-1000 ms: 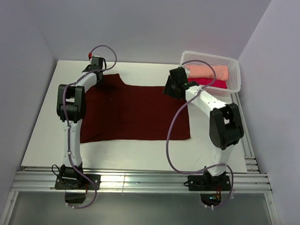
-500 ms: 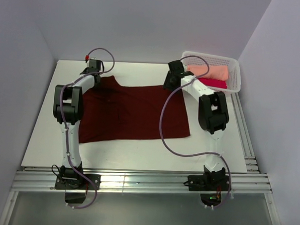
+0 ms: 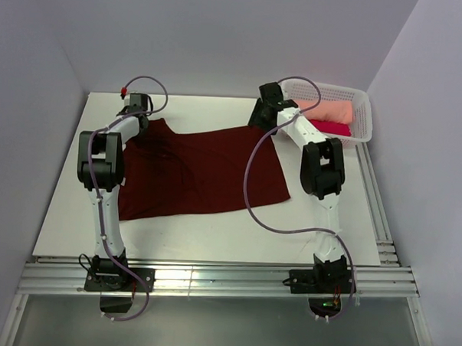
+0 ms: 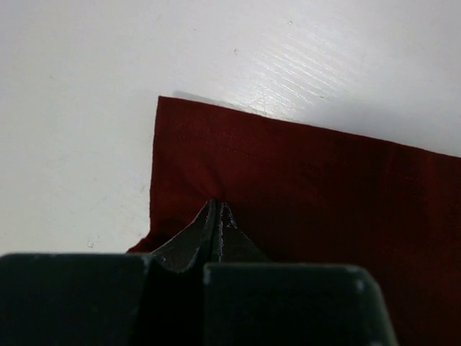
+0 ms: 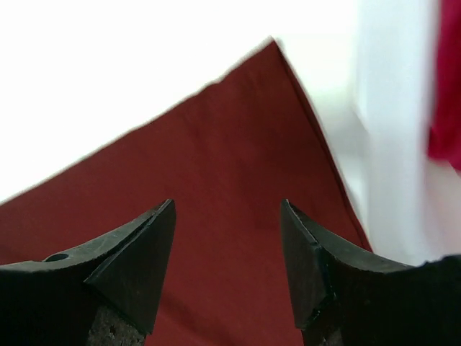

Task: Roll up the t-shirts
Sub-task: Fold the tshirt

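T-shirt job: maroon t-shirt [image 3: 204, 176] lies spread flat in the middle of the table [image 3: 65, 204], slightly skewed. Peach t-shirt [image 3: 331, 110] and crimson t-shirt [image 3: 334, 128] sit in the white basket [image 3: 362, 102], far right. Left gripper [image 4: 217, 210] is pinched tight on cloth just inside the far left corner. Right gripper [image 5: 227, 209] is wide apart, holding nothing, poised over the far right corner. Judgement: bite that corner close to the edge, match the left side's hold, then move both together so the far edge comes over taut and straight.
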You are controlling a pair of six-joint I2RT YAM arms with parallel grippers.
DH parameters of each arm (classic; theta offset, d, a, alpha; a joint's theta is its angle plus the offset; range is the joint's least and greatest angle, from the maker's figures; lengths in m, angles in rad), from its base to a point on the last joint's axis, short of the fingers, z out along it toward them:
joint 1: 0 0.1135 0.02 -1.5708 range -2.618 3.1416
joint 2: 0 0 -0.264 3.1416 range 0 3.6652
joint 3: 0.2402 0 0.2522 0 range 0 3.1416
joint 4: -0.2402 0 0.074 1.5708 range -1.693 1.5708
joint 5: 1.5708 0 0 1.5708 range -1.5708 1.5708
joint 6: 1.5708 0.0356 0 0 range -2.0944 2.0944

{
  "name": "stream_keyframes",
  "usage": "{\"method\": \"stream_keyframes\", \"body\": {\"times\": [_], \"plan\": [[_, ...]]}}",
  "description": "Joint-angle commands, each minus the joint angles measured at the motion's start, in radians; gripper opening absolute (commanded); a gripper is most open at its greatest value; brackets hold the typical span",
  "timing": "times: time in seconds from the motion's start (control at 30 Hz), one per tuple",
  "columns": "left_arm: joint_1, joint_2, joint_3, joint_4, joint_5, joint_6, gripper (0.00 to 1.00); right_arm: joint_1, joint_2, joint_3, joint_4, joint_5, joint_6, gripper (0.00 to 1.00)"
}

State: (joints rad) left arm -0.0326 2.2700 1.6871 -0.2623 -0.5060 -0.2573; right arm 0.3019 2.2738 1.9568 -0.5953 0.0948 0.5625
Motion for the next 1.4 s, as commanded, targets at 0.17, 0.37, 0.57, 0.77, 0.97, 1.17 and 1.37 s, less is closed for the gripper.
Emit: {"method": "stream_keyframes", "body": {"times": [0.17,0.37,0.57,0.77,0.97,1.17,1.37], "plan": [[-0.001,-0.060,0.000,0.029,-0.040,-0.010,0.00,-0.010,0.183,0.266,-0.058,0.023,-0.023,0.67],[-0.001,-0.053,0.011,0.034,-0.051,-0.010,0.00,-0.027,0.234,0.343,-0.070,0.042,-0.012,0.66],[-0.001,-0.055,0.011,0.029,-0.060,-0.016,0.00,-0.035,0.317,0.436,-0.133,0.079,-0.013,0.66],[-0.001,-0.056,0.013,0.026,-0.046,-0.020,0.00,-0.037,0.323,0.416,-0.139,0.089,-0.024,0.52],[-0.001,-0.058,0.016,0.023,-0.037,-0.023,0.00,-0.035,0.343,0.441,-0.163,0.051,-0.033,0.40],[-0.001,-0.067,0.010,0.034,-0.020,-0.023,0.00,-0.033,0.332,0.424,-0.140,0.040,-0.042,0.22],[-0.001,-0.084,-0.006,0.058,0.014,-0.016,0.00,-0.030,0.303,0.413,-0.098,0.036,-0.075,0.01]]}}
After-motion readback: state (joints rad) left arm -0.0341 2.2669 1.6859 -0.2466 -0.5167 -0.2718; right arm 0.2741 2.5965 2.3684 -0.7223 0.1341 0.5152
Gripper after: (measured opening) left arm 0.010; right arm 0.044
